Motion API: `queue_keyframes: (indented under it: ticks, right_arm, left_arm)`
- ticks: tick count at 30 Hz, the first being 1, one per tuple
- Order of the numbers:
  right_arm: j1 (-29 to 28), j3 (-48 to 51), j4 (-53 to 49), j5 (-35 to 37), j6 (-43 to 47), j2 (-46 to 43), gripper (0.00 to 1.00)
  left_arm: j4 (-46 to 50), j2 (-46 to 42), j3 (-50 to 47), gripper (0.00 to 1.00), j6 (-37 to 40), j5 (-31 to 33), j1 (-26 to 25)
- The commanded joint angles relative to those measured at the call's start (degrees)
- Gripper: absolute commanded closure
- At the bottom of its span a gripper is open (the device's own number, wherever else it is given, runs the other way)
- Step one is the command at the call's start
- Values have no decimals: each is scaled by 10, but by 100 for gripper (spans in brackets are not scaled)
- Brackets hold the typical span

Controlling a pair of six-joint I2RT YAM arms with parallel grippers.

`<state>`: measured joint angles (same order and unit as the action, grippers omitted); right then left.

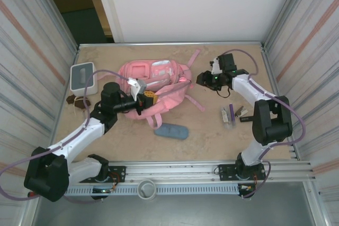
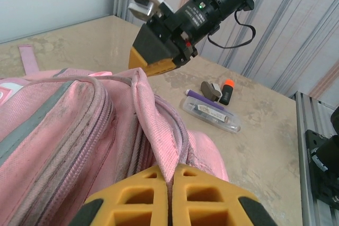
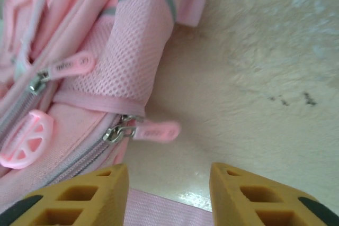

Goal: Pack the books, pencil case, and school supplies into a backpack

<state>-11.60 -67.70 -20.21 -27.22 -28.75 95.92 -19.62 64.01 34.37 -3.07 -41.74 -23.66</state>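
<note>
Fabric of the soft pink backpack (image 2: 63, 115) sits clamped in left gripper (image 2: 172, 169); right gripper (image 3: 168, 181), jaws apart, should pinch the pink zipper pull (image 3: 156, 130) squarely.

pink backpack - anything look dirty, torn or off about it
Yes: the soft pink backpack has dark grey grime smeared along its zipper seams in the left wrist view, so it looks soiled rather than damaged. One fold of its fabric is bunched up where the left gripper pinches it. No tear or spill visible.
</note>
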Motion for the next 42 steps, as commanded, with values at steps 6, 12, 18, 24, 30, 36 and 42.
queue_keyframes:
  ticks: [6, 12, 18, 24, 30, 36, 42]
  right_arm:
    - [6, -34, 117, -86, -170, 84, 26]
    - [-26, -126, 112, -89, -205, 193, 29]
    - [-29, -124, 159, -117, -227, 208, 79]
    - [14, -28, 191, -106, -218, 133, 95]
    - [35, 53, 189, -70, -193, 47, 99]
    - [35, 102, 173, -32, -181, -5, 98]
    - [35, 127, 151, -1, -167, -44, 97]
  left_arm:
    - [-82, 17, 1, 100, -8, -30, 6]
    - [-84, 22, -5, 100, -11, -28, 6]
    - [-71, 40, -10, 100, -6, -4, 6]
    - [-12, 68, 11, 100, -11, 97, 6]
    - [25, 115, 50, 99, -16, 106, 6]
    - [44, 142, 71, 98, -27, 126, 6]
    - [60, 149, 79, 97, -28, 153, 7]
